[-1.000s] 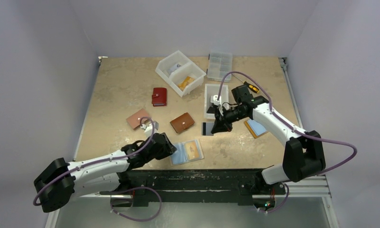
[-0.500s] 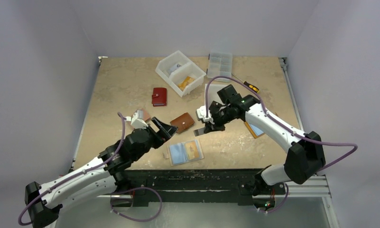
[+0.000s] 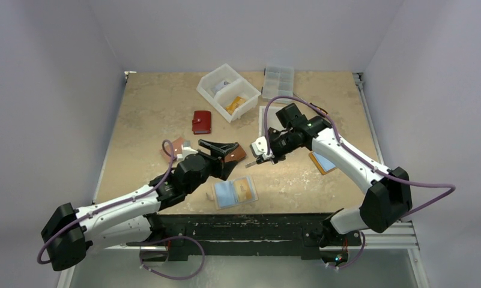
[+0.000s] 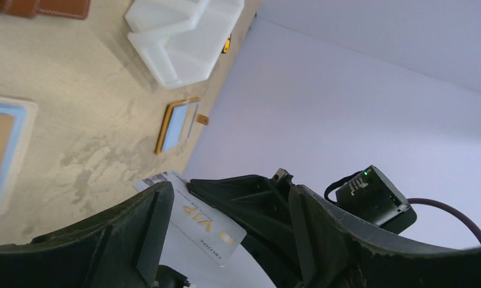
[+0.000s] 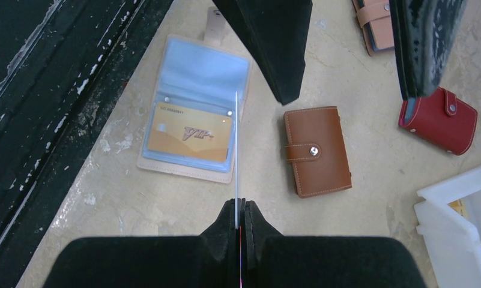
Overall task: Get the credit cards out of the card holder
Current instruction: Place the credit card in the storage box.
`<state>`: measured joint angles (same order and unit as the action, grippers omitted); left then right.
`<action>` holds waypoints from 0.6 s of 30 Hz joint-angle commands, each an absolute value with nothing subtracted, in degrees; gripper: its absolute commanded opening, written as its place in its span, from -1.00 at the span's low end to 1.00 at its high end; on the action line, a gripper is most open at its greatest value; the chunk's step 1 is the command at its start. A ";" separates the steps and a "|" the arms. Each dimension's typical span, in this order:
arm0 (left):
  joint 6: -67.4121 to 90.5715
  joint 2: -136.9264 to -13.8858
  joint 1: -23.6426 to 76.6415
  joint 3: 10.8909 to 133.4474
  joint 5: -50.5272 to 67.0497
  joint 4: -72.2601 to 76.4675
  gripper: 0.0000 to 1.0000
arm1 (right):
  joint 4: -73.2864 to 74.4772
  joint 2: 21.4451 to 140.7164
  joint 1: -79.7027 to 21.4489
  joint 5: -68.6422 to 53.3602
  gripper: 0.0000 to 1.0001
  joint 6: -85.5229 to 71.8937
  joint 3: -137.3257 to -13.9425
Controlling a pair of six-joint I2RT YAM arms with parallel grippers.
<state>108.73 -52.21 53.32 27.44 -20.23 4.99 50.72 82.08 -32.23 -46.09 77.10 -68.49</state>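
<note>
So the right gripper (image 5: 241,207) is pinched shut on a white card (image 4: 196,217), which it's holding up off the table. The left gripper (image 3: 226,153) is spread wide with nothing in it, at about 9 o'clock from the right one. The holder (image 5: 196,66) lies open at 7 o'clock of the right gripper, with a gold card (image 5: 193,133) sleeved inside.

In the right wrist view, the credit card (image 5: 236,156) in the right gripper (image 5: 240,209) showed only its edge. A finger (image 5: 424,42) of the left gripper (image 5: 347,93) hid part of the red holder (image 5: 445,120), and the white bin (image 5: 460,240) was cut off.
</note>
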 commanded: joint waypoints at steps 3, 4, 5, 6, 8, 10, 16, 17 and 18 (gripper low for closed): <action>118.05 -57.73 53.13 28.77 -16.26 12.74 0.44 | 50.02 82.30 -32.28 -46.97 -1.00 77.24 -70.77; 118.83 -57.74 53.11 27.83 -16.33 13.68 0.43 | 49.56 82.40 -32.29 -46.55 -1.00 76.87 -70.71; 119.34 -57.63 53.12 27.37 -16.49 14.16 0.42 | 49.17 82.50 -32.26 -46.16 -1.00 76.43 -70.56; 119.65 -57.47 53.11 27.24 -16.58 13.98 0.41 | 48.61 82.55 -32.26 -45.84 -1.00 75.89 -70.41; 119.77 -57.19 53.09 27.10 -16.57 13.30 0.40 | 47.54 82.81 -32.27 -45.06 -1.00 74.63 -70.12; 120.03 -57.25 53.10 27.01 -15.87 13.16 0.39 | 46.85 82.96 -32.27 -44.39 -1.00 73.86 -70.01; 121.61 -59.73 53.12 26.15 -12.11 16.55 0.35 | 45.09 82.90 -32.28 -42.58 -1.00 71.20 -69.81; 121.75 -60.02 53.10 25.80 -11.61 17.46 0.35 | 44.78 82.84 -32.28 -42.36 -1.00 70.86 -69.65; 121.89 -60.26 53.13 25.54 -11.15 18.20 0.34 | 44.48 82.75 -32.34 -42.20 -1.00 70.39 -69.43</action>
<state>119.11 -59.18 53.30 26.96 -14.09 12.97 46.94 83.18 -32.23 -43.18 72.90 -68.51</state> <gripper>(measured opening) 0.679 0.025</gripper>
